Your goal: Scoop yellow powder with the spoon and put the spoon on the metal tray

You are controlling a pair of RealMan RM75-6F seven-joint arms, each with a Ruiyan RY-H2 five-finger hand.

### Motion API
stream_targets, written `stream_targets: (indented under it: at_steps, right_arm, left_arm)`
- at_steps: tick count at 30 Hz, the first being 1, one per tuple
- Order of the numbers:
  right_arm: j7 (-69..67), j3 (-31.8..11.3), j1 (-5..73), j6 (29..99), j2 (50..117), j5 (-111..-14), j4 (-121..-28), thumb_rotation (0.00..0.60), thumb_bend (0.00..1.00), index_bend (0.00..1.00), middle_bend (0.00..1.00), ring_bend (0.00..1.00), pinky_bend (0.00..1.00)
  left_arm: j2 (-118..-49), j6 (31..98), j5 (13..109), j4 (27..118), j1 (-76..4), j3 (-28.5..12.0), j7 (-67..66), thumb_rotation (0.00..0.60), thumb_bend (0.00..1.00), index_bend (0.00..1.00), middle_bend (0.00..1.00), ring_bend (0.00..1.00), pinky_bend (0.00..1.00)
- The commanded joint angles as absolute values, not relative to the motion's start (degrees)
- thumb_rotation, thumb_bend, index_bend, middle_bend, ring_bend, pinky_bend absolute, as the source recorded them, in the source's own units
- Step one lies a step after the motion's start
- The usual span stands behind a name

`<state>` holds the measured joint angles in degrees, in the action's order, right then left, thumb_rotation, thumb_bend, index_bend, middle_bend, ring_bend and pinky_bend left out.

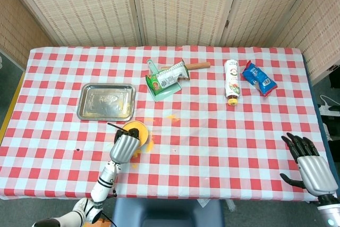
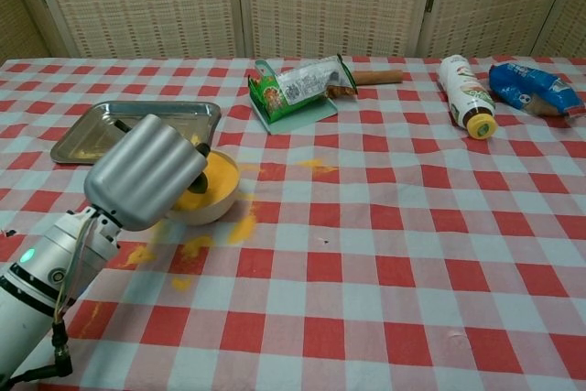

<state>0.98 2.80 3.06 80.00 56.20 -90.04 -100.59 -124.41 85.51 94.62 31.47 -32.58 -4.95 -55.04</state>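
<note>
On a red-checked desk point(image 1: 223, 131), the left robot hand point(image 1: 124, 147) hovers over a bowl of yellow powder point(image 2: 212, 188), fingers curled around a dark spoon point(image 1: 113, 126) whose handle pokes out toward the metal tray point(image 1: 106, 101) just behind the bowl. Spilled powder point(image 2: 194, 244) dots the cloth beside the bowl. The right robot hand point(image 1: 309, 164) rests near the desk's front right corner, fingers spread, holding nothing.
</note>
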Motion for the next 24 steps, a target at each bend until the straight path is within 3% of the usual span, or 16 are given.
stream_targets:
  at_steps: [1, 24]
  right_arm:
    - [0.83, 2.86, 3.01, 80.07, 56.13, -90.21, -100.58, 0.6, 0.11, 0.0, 0.0, 0.0, 0.0]
    - [0.93, 3.07, 3.17, 79.68, 56.21, -90.6, -100.62, 0.6, 0.11, 0.0, 0.0, 0.0, 0.0]
  left_arm:
    - [-124.67, 85.51, 94.66, 30.85, -32.33, -4.4, -54.69, 0.6, 0.65, 0.99, 1.0, 1.0, 1.0]
    - [-124.06, 86.43, 93.86, 30.8, -31.73, -3.46, -53.04, 0.6, 0.63, 0.96, 1.0, 1.0, 1.0]
